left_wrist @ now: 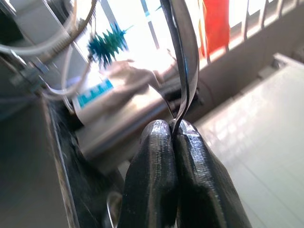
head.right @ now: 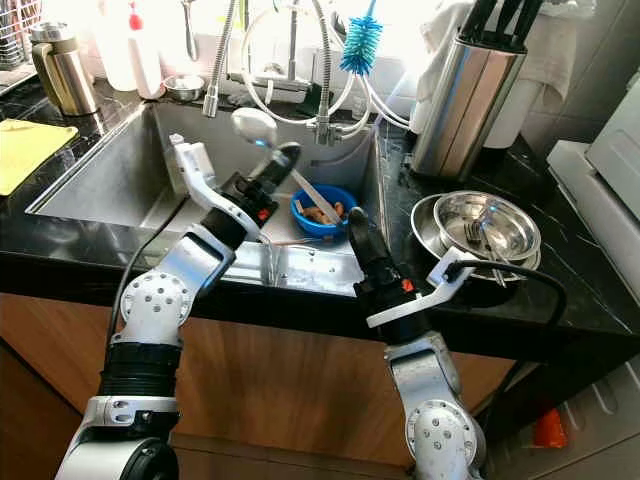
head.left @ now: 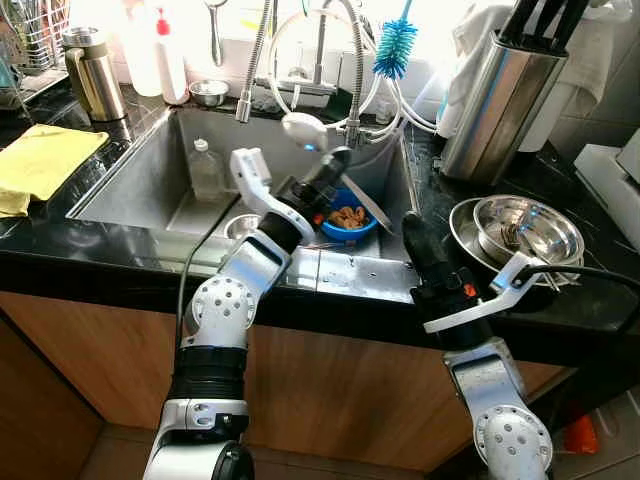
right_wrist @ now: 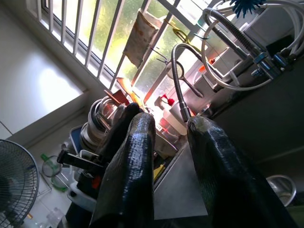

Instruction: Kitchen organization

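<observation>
Reaching over the steel sink (head.left: 150,180), the left gripper (head.left: 335,163) is pinching the thin handle of a metal spoon (head.left: 303,128), whose bowl is pointing up toward the coiled faucet hoses (head.left: 262,45). In the left wrist view its fingertips (left_wrist: 156,142) are pressing flat together on that handle (left_wrist: 183,57). Nothing legible is showing on any container; the light blue band on the white canister (left_wrist: 95,92) in that view is too blurred to read. Below the spoon, a blue bowl (head.left: 350,222) with brownish scraps is sitting in the basin, the spoon's handle reaching down over it, and a clear bottle (head.left: 205,168) is standing nearer the left wall. The right gripper (head.left: 412,232) is hovering over the front counter edge beside the sink, its fingers (right_wrist: 137,156) parted and holding nothing. Stacked steel bowls (head.left: 520,228) are lying to its right, with a steel utensil holder (head.left: 495,105) behind them. A yellow cloth (head.left: 45,160) and a metal jug (head.left: 90,70) are sitting on the counter left of the sink, and a blue bottle brush (head.left: 395,45) is hanging above the back of the sink.
</observation>
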Tool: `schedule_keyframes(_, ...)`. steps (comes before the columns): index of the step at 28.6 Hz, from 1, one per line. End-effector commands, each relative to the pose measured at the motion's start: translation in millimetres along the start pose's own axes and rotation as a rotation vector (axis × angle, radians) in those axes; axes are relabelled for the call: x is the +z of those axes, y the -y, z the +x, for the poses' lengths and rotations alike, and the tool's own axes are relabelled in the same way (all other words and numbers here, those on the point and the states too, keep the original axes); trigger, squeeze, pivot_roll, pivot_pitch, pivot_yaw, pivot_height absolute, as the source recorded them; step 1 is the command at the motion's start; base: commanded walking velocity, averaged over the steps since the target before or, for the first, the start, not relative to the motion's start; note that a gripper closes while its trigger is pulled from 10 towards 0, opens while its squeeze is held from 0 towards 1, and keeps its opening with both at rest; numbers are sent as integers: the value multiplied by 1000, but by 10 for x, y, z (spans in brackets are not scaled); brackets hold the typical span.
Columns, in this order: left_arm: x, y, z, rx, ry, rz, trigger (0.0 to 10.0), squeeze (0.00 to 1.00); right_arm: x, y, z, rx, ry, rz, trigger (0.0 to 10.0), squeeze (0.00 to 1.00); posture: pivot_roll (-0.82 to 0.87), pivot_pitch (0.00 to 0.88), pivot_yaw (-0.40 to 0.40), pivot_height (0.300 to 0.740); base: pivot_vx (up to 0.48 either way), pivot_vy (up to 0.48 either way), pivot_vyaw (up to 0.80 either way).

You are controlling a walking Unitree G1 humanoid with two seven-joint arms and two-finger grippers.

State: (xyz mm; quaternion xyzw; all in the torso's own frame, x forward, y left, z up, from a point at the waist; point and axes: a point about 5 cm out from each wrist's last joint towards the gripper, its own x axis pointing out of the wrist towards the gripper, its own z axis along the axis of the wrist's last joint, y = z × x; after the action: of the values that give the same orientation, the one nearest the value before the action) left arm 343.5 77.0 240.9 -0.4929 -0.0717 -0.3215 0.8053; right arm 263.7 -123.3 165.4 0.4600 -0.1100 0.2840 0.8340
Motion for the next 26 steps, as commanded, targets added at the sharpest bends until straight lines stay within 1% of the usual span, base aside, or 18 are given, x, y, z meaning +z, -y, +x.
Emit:
schedule_keyframes(1, -31, 138, 141, -25, 38, -47, 0, 0, 46, 22, -4, -31, 27, -22, 10000, 0, 114, 24, -107, 740, 0, 0, 0)
schedule_keyframes(5, 55, 86, 150, 34, 102, -36, 0, 0, 46, 49, -13, -50, 30, -26, 10000, 0, 113, 22, -105, 740, 0, 0, 0)
schedule_keyframes(6, 123, 16, 155, 122, 137, 108, 0, 0, 48, 48, -20, -52, 29, -31, 10000, 0, 116, 22, -105, 740, 0, 0, 0)
schedule_keyframes(8, 156, -34, 158, 186, 151, 244, 0, 0, 48, 44, -24, -52, 28, -35, 10000, 0, 118, 21, -104, 740, 0, 0, 0)
schedule_keyframes(9, 152, -70, 158, 222, 140, 404, 2392, 0, 39, 36, -28, -53, 16, -51, 10000, 0, 116, 18, -102, 740, 0, 0, 0)
schedule_keyframes(10, 143, -80, 156, 228, 130, 483, 2392, 0, 33, 32, -29, -53, 8, -63, 10000, 0, 114, 18, -100, 740, 0, 0, 0)
schedule_keyframes(11, 136, -85, 156, 228, 124, 529, 2392, 0, 29, 29, -29, -54, 2, -71, 10000, 0, 114, 18, -100, 740, 0, 0, 0)
schedule_keyframes(12, 104, -101, 152, 227, 100, 588, 10000, 0, 19, 25, -32, -58, -14, -94, 10000, 0, 113, 18, -100, 740, 0, 0, 0)
schedule_keyframes(13, 82, -113, 150, 227, 86, 616, 10000, 0, 13, 22, -34, -61, -23, -110, 10000, 0, 113, 18, -100, 740, 0, 0, 0)
schedule_keyframes(14, 36, -153, 131, 232, 59, 705, 10000, 0, 8, 7, -48, -76, -49, -188, 10000, 0, 112, 14, -96, 740, 0, 0, 0)
schedule_keyframes(15, 24, -166, 124, 230, 56, 736, 10000, 0, 7, 3, -51, -79, -54, -206, 10000, 0, 112, 14, -96, 740, 0, 0, 0)
schedule_keyframes(17, -57, -274, 83, 243, 6, 848, 10000, 0, 82, -9, -99, -118, -32, -279, 10000, 0, 106, 10, -91, 740, 0, 0, 0)
schedule_keyframes(19, -89, -320, 77, 241, -18, 898, 10000, 0, 146, -23, -137, -151, -21, -340, 10000, 0, 100, 8, -87, 740, 0, 0, 0)
schedule_keyframes(20, -110, -359, 74, 243, -30, 921, 10000, 0, 179, -32, -164, -171, -32, -407, 10000, 0, 98, 6, -86, 740, 0, 0, 0)
schedule_keyframes(21, -110, -359, 74, 243, -30, 921, 10000, 0, 179, -32, -164, -171, -32, -407, 10000, 0, 98, 6, -86, 740, 0, 0, 0)
schedule_keyframes(22, -120, -395, 75, 242, -48, 958, 10000, 0, 194, -41, -190, -189, -73, -523, 10000, 0, 88, 2, -80, 740, 0, 0, 0)
schedule_keyframes(23, -137, -450, 74, 248, -79, 997, 10000, 0, 200, -56, -223, -204, -101, -609, 10000, 0, 85, 0, -78, 740, 0, 0, 0)
schedule_keyframes(26, -145, -480, 74, 250, -86, 1011, 10000, 0, 200, -69, -237, -211, -104, -640, 10000, 0, 85, 0, -77, 740, 0, 0, 0)
